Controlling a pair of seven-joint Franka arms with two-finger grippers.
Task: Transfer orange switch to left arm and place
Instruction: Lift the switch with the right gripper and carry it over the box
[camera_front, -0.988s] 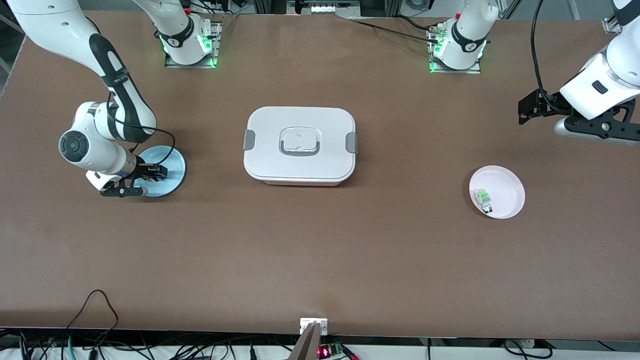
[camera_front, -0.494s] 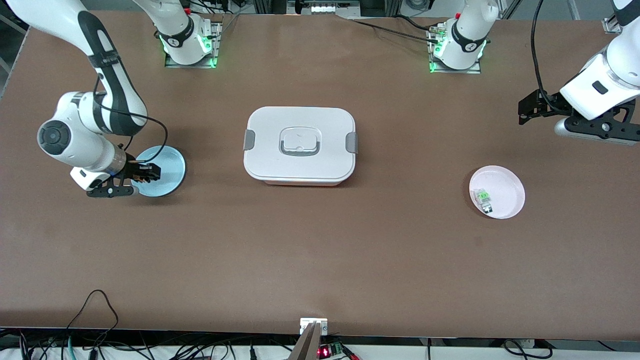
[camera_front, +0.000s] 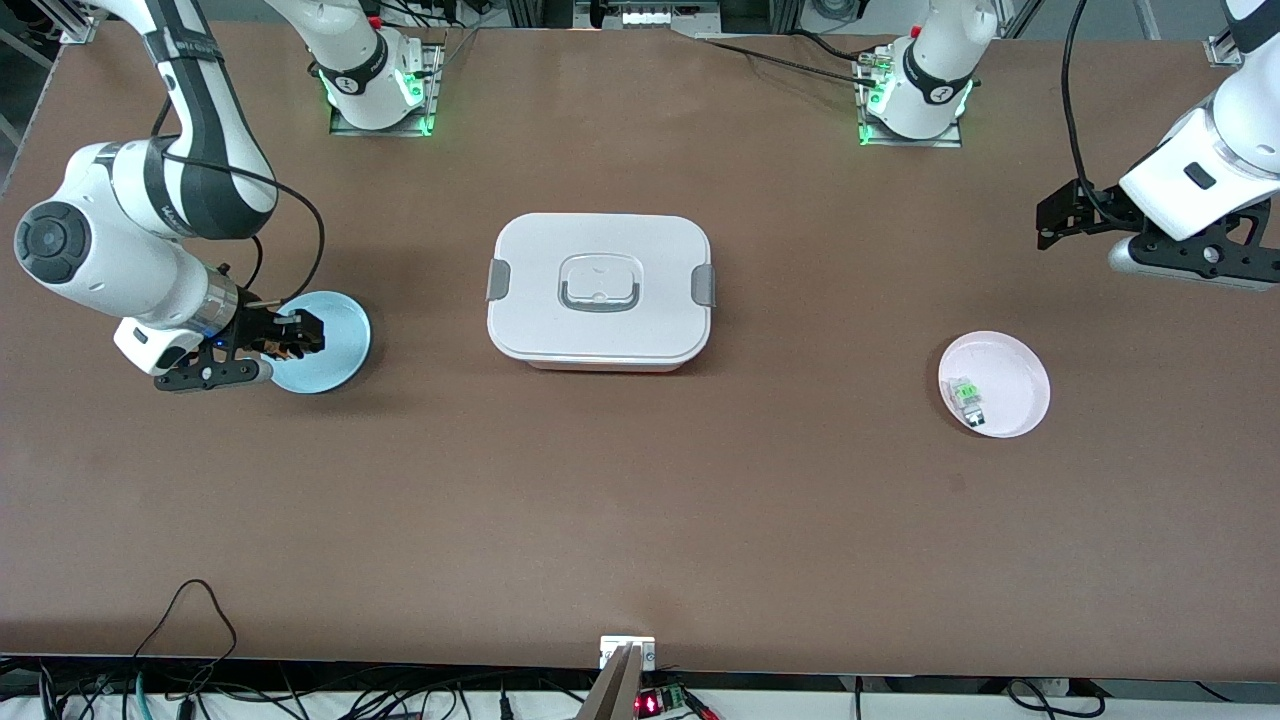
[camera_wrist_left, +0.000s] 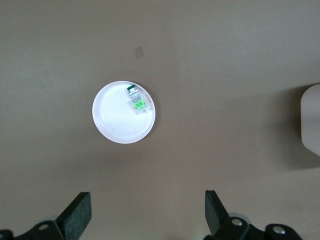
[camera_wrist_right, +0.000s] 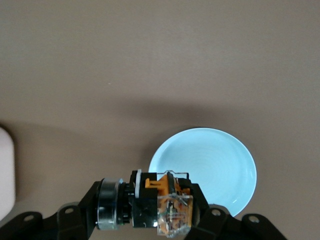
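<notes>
My right gripper (camera_front: 285, 337) hangs over the edge of a light blue plate (camera_front: 335, 345) at the right arm's end of the table, shut on the orange switch (camera_wrist_right: 165, 205). The switch is a black part with an orange and clear block and a silver ring, held crosswise between the fingers. The plate (camera_wrist_right: 212, 170) under it is bare. The white lidded box (camera_front: 600, 290) with grey clips and handle stands in the table's middle. My left gripper (camera_front: 1050, 215) waits open, high over the left arm's end of the table, with nothing between its fingers (camera_wrist_left: 80, 215).
A pink-white plate (camera_front: 1010, 385) at the left arm's end holds a small clear part with a green top (camera_front: 966, 396); in the left wrist view that plate (camera_wrist_left: 117, 125) shows below. Bare brown tabletop stretches between box and plates. Cables run along the table's near edge.
The right arm has risen with the switch off the blue plate, its wrist pulling away from the box toward the table's end. The left arm has not moved.
</notes>
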